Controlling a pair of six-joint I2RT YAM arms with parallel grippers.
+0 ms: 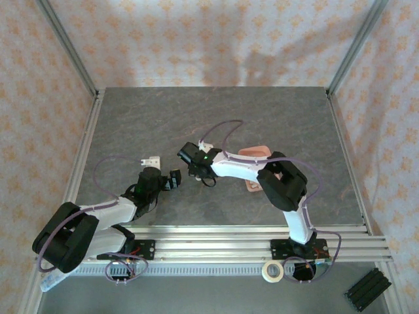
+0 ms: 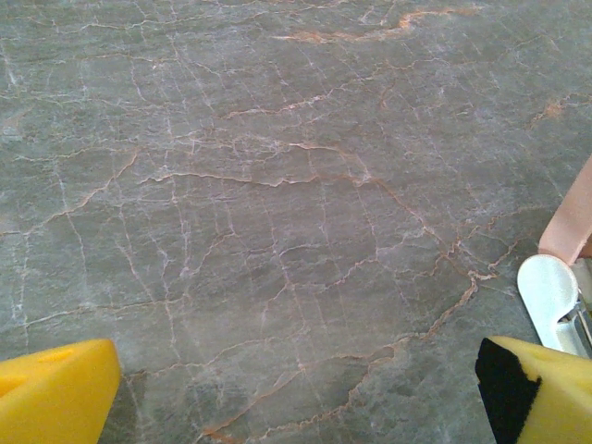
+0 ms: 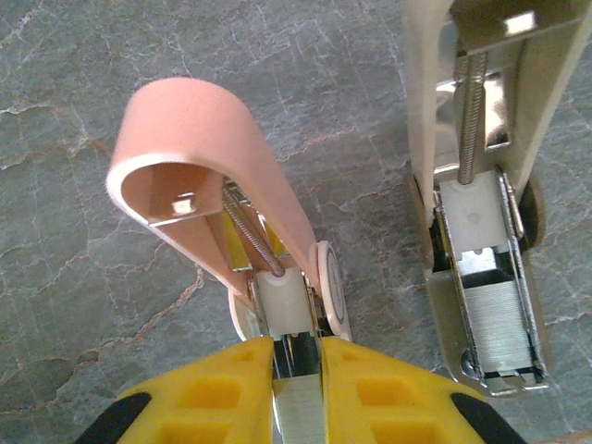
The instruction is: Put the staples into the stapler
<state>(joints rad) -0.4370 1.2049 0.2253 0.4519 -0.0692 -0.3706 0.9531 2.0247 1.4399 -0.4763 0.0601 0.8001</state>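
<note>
The pink stapler (image 3: 213,139) lies on the tabletop (image 3: 83,231) with its lid swung up and back. This bares the loading channel, and the white pusher block sits at the end of its spring just beyond the fingers. The right tool (image 3: 298,370) meets that channel from the stapler's open front end with its jaws narrow. The staples (image 3: 298,421), a short silvery strip, fill the gap between its yellow pads (image 3: 222,388). I read that as a pinch on the strip, held lengthwise in line with the channel so it can go down between the side walls. Whether the strip is already seated on the rail I cannot tell, since the pads hide its sides. Just beside the pink stapler, on its right in the wrist view, a cream stapler (image 3: 421,111) is open too. A full block of staples shows in its channel, so it seems to need nothing. The left tool (image 2: 298,379) hovers low over bare tabletop near the pink stapler, its jaws spread wide and holding nothing. A pale rounded end and a pink edge at the right border of its view are probably that stapler's base. It therefore looks placed within reach to steady the body or press the lid shut once the strip is in.
</note>
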